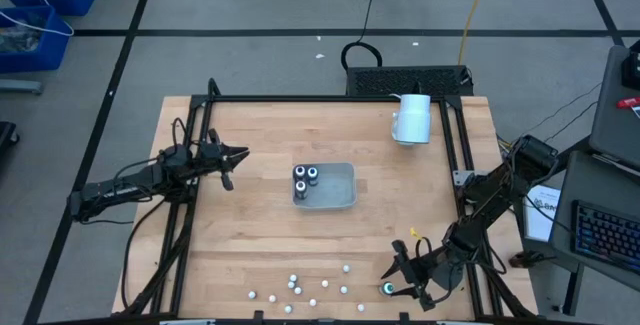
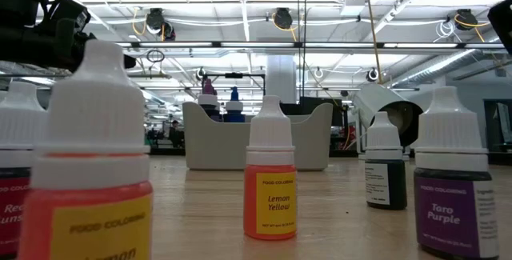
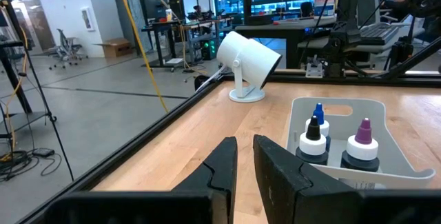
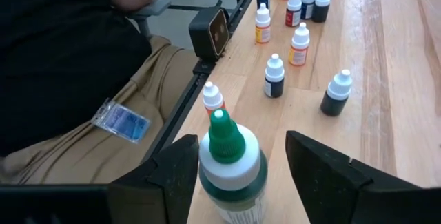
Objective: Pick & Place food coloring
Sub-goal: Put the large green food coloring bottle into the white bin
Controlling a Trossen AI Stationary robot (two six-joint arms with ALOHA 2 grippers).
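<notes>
Right gripper (image 4: 238, 176) is at the table's near right corner, its fingers spread wide on either side of a green-tipped food coloring bottle (image 4: 231, 165); contact is not discernible. Only the right wrist view shows a seated person (image 4: 76, 72) at the table edge. The high view shows small bottles (image 1: 300, 287) scattered along the near edge and three jars (image 3: 331, 145) in the grey tray (image 1: 340, 197) at centre. Left gripper (image 1: 232, 165) hovers at the left, fingers nearly together, holding nothing.

Dark jointed arms (image 1: 130, 183) with trailing black cables
</notes>
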